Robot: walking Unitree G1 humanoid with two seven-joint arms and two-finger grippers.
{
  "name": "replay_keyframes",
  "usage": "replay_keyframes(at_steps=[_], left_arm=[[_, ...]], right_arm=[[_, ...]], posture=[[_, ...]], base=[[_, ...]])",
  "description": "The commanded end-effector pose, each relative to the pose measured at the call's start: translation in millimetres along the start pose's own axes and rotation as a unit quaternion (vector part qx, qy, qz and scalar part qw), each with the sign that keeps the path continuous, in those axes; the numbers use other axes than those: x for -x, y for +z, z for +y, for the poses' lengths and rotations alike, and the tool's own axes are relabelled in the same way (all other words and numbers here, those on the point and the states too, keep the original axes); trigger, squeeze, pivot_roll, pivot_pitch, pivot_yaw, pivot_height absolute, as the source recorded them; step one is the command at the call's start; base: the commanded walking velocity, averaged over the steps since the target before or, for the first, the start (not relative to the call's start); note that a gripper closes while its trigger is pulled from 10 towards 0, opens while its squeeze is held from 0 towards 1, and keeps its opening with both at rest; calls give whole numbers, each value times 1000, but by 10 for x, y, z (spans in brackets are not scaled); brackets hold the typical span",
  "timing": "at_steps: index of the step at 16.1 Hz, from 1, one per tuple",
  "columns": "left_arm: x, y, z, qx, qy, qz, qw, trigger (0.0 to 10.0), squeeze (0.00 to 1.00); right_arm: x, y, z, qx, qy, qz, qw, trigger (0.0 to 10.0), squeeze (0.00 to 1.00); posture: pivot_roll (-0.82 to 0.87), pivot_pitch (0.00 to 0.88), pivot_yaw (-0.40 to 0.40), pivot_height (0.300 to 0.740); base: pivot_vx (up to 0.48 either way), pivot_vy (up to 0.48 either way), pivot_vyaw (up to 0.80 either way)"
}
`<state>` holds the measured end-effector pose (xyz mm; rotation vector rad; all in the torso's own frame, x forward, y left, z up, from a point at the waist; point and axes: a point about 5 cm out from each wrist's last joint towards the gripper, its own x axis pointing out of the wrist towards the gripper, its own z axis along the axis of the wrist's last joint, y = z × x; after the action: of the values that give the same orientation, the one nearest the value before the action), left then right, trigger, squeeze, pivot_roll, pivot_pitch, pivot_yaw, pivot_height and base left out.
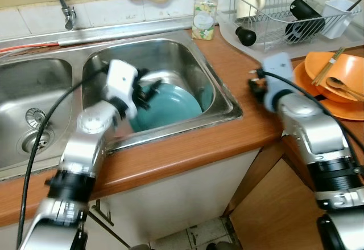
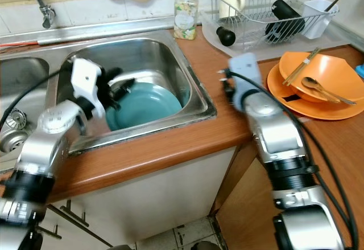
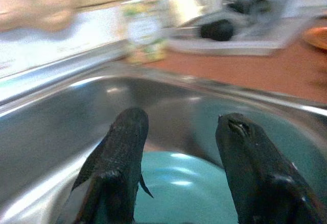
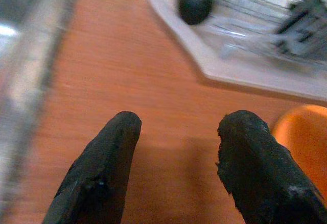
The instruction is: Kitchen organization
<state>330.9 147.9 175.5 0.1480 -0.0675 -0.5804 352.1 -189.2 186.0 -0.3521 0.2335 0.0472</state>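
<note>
A teal plate (image 1: 170,110) lies tilted in the right basin of the steel sink (image 1: 219,93). My left gripper (image 1: 149,93) reaches out over that basin, above the plate's far-left rim. In the left wrist view its fingers (image 3: 125,137) stand open over the plate (image 3: 189,193), with nothing between them. My right gripper (image 1: 253,86) hovers over the wooden counter (image 1: 239,62), right of the sink. It is open and holds nothing, as the right wrist view (image 4: 179,127) shows.
A wire dish rack (image 1: 284,11) with a mug, a black bottle and a white caddy stands at the back right. Orange bowls (image 1: 335,79) with chopsticks and a spoon sit on the right. A soap bottle (image 1: 205,13) stands behind the sink, and the faucet (image 1: 62,2) is at the back left.
</note>
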Motion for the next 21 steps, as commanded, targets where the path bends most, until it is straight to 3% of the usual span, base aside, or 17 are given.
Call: replay_keyframes(at_steps=[1, 3, 4, 5, 6, 17, 21], left_arm=[[6, 32, -42, -4, -21, -1, 1000, 10000, 0], [76, 14, -202, 12, -75, 0, 997, 10000, 0], [116, 12, -302, 22, -109, 1, 994, 10000, 0], [116, 12, -302, 22, -109, 1, 994, 10000, 0], [140, -8, -373, 23, -135, 8, 991, 10000, 0], [196, 23, -534, 33, -184, 13, 982, 10000, 0], [215, 27, -530, 32, -184, 15, 982, 10000, 0]], right_arm=[[0, -16, -53, -1, -15, -2, 1000, 10000, 1000], [-12, -92, -153, 2, -43, 7, 999, 10000, 953], [-25, -132, -201, 2, -56, 13, 998, 10000, 282], [-25, -132, -201, 2, -56, 13, 998, 10000, 282], [-35, -168, -223, 3, -63, 20, 998, 10000, 0], [-163, -361, -354, -20, -66, 76, 995, 10000, 0], [-223, -344, -349, -104, -28, 109, 988, 10000, 0]], posture=[[-139, 0, 34, 740], [-146, 0, 40, 740], [-146, 0, 40, 740], [-146, 0, 40, 740], [-149, 0, 40, 740], [-150, 0, 40, 740], [-147, 0, 36, 740]], base=[[0, 0, 0], [0, 0, 0], [0, 0, 0], [0, 0, 0], [0, 0, 0], [0, 0, 0], [0, 0, 0]])
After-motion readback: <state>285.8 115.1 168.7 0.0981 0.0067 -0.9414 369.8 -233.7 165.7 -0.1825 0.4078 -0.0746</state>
